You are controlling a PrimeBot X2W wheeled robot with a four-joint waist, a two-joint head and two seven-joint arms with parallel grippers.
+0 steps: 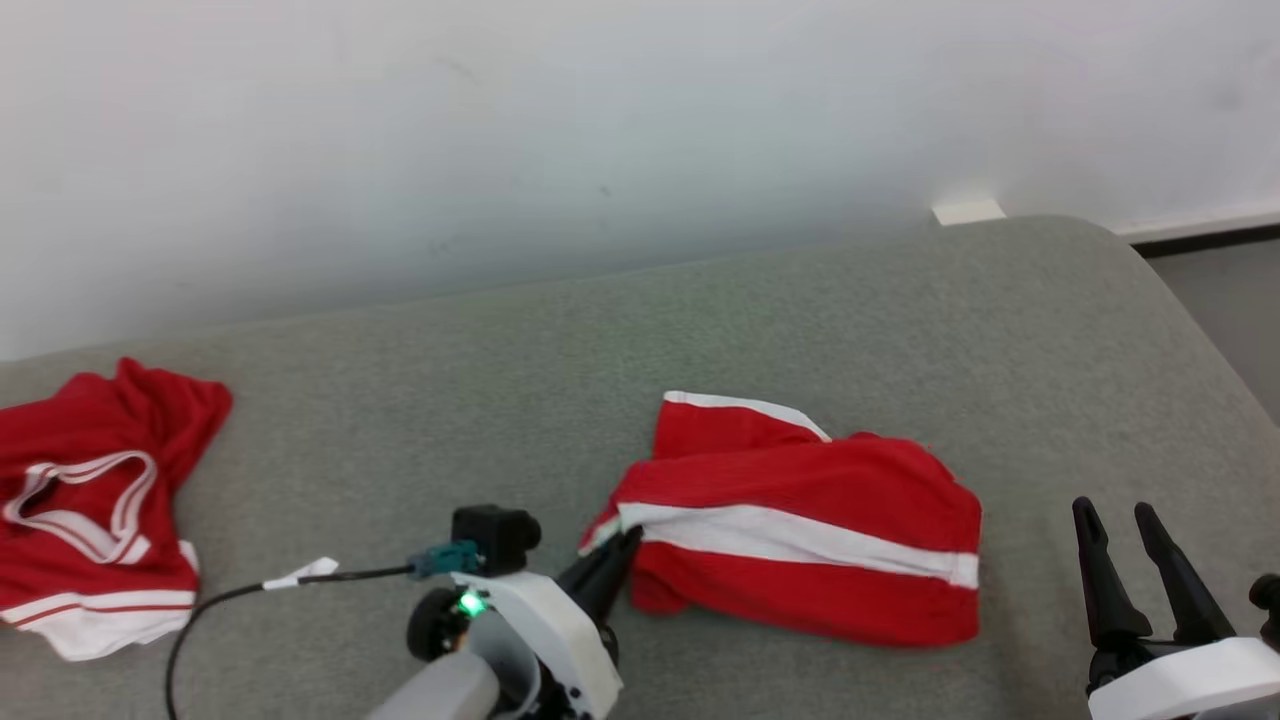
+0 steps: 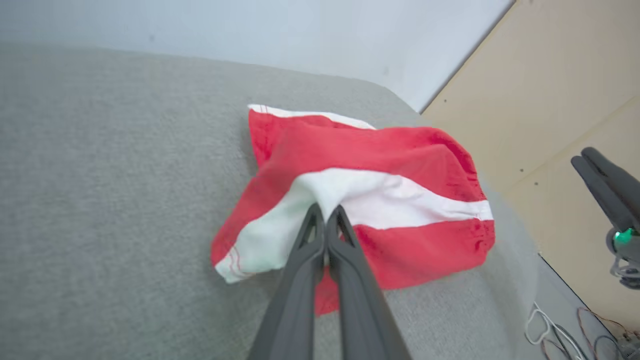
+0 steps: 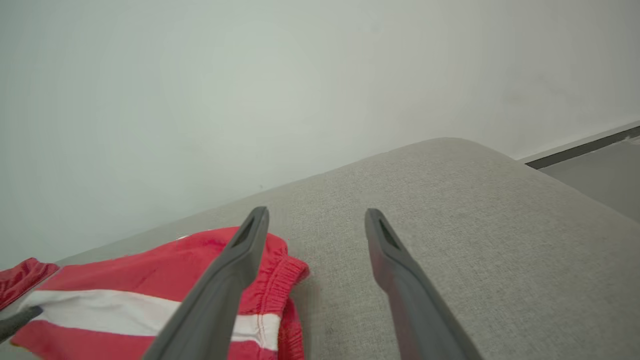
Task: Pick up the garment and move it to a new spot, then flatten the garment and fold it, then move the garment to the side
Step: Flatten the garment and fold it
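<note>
Your left tool [image 2: 325,212] is pinched tight on the garment [image 2: 390,150], which lies bunched just ahead of its tips, grip on the white stripe [image 2: 400,195]; lift slow so it doesn't slip; right tool [image 1: 1113,510] hangs wide, empty, near the cloth's other end.

Grey padded surface [image 1: 850,320]: what we see on it
Crumpled red garment [image 1: 800,530] w/ a white stripe lies approx. mid-surface; a 2nd red-and-white garment [image 1: 90,500] sits at the left edge, well apart. We note the surface's far right corner is rounded.
</note>
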